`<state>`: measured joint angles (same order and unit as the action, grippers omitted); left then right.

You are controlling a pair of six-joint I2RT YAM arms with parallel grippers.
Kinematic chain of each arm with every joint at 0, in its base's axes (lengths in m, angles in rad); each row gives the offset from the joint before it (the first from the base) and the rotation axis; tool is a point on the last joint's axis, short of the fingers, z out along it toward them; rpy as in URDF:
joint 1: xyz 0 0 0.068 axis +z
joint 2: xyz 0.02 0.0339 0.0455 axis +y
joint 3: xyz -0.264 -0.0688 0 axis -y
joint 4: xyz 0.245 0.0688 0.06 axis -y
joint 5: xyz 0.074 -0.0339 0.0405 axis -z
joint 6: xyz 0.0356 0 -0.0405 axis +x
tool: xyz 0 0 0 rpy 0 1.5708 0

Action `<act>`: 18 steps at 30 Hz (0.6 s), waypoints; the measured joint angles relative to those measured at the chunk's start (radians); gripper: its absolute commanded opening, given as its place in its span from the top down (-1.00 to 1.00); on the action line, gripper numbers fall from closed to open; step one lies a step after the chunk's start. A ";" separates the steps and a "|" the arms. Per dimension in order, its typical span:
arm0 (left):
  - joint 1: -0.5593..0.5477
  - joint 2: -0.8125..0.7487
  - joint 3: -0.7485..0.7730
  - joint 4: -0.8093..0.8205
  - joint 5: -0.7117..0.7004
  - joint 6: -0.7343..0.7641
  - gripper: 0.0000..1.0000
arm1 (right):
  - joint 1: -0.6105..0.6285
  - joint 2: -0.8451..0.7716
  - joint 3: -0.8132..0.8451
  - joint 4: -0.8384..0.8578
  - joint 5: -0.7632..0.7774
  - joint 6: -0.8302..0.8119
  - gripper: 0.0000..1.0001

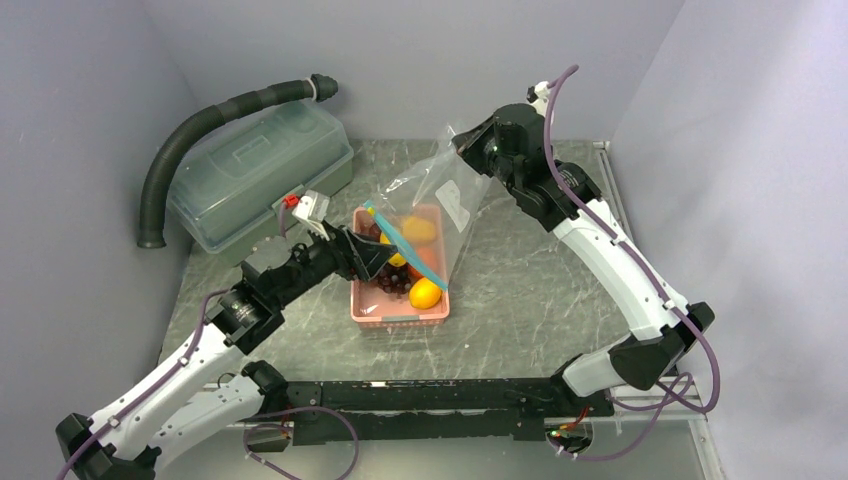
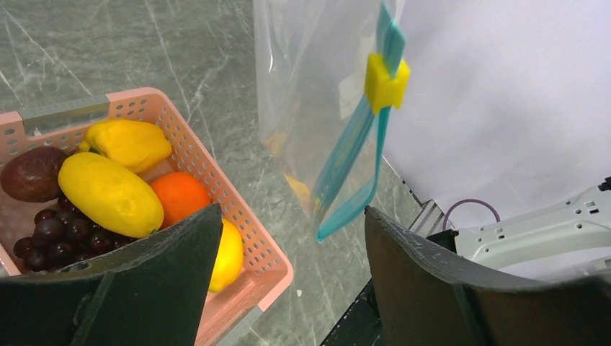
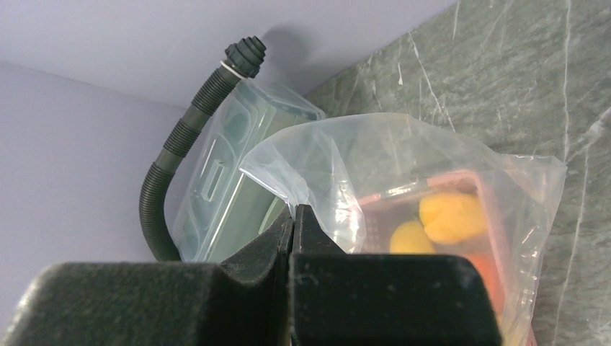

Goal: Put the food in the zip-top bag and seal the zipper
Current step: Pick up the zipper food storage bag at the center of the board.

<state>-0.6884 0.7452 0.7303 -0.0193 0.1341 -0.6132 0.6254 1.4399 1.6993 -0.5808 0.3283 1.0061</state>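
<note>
Mid-table, toward the far edge: the right gripper (image 3: 294,225) is pinched tight on a fold of plain plastic and holds the zip-top bag (image 1: 445,195) aloft. The bag slopes down over the pink basket (image 1: 400,318) at the centre of the table. Its teal zipper (image 2: 353,155), with a yellow slider (image 2: 385,81) clipped on it, dangles at the low end. The left gripper (image 2: 292,216), jaws wide apart and holding nothing, hovers over the basket's left side, just beside that hanging strip.

The food sits in the basket: yellow oval fruits (image 2: 108,193), a round orange (image 2: 179,196), a grape bunch (image 2: 50,234) and a brown-red ball (image 2: 32,173). Yellow shapes show through the plastic, but whether any fruit is inside the bag cannot be told.

The trouble from here looks to be the bag's attitude. With the mouth hanging lowest, anything pushed in would likely roll straight back out. The limp film gives the left jaws little to brace against, so a grab at the zipper may only swing it aside or close on one lip. The right gripper's thin pinch could also slip if the strip is tugged.

A grey-green lidded box (image 1: 255,175) and a black ribbed hose (image 1: 200,125) lie at the far-left corner.
</note>
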 measured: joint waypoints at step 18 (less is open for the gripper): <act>0.000 0.034 -0.009 0.018 -0.001 0.000 -0.41 | 0.020 0.000 0.004 0.008 0.011 0.008 1.00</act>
<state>-0.6884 0.7792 0.7216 -0.0010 0.1333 -0.6128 0.6456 1.4399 1.7031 -0.5732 0.3393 1.0145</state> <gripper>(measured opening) 0.726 0.011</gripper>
